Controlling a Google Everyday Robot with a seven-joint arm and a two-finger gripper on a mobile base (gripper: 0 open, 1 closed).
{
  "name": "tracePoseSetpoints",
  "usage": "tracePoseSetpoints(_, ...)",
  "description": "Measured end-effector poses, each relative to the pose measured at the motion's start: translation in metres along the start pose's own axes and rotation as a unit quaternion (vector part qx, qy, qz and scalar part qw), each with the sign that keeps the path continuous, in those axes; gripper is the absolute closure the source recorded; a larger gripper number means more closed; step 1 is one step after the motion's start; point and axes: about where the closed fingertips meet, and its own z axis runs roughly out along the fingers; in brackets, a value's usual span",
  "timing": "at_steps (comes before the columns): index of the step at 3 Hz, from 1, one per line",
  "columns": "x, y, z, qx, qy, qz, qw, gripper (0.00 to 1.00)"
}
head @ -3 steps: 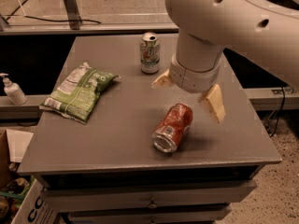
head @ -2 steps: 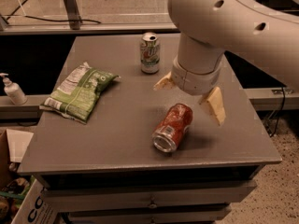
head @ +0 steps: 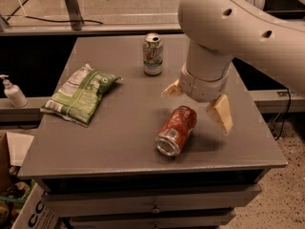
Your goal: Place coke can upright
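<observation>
One white pump bottle [head: 13,92] stands at the far left, on a ledge beside the table and lower than its top. Below it, at the bottom left corner, you see part of a cardboard box [head: 29,214] with dark lettering. On the grey table [head: 119,142] itself, the left side holds a green-and-white snack bag [head: 81,94], lying flat and angled, well apart from both cans. Toward the back, near the middle, a white-and-green soda can [head: 153,54] stands upright with its silver top showing.

Right of centre and closer to the front edge you find the coke can [head: 177,130], lying on its side. Its silver end points toward the front edge and slightly left; its other end points back toward the arm. Your gripper [head: 197,109] hangs from the white arm [head: 224,27] just over that rear end of the can. Its two tan fingers [head: 221,114] are spread wide, one to the back left of the can and one to its right, and they grasp nothing. Neither finger touches the can. A black cable [head: 286,109] runs down at the far right, past the table edge.
</observation>
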Motion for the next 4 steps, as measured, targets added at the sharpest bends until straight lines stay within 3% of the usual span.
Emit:
tracePoseSetpoints(2, -0.023, 0.004, 0.022, -0.020, -0.020, -0.015, 0.9995, 0.00)
tracePoseSetpoints(3, -0.036, 0.002, 0.029, -0.026, -0.027, -0.026, 0.9990, 0.18)
tracePoseSetpoints(4, -0.041, 0.000, 0.029, -0.030, -0.025, -0.032, 0.9987, 0.42)
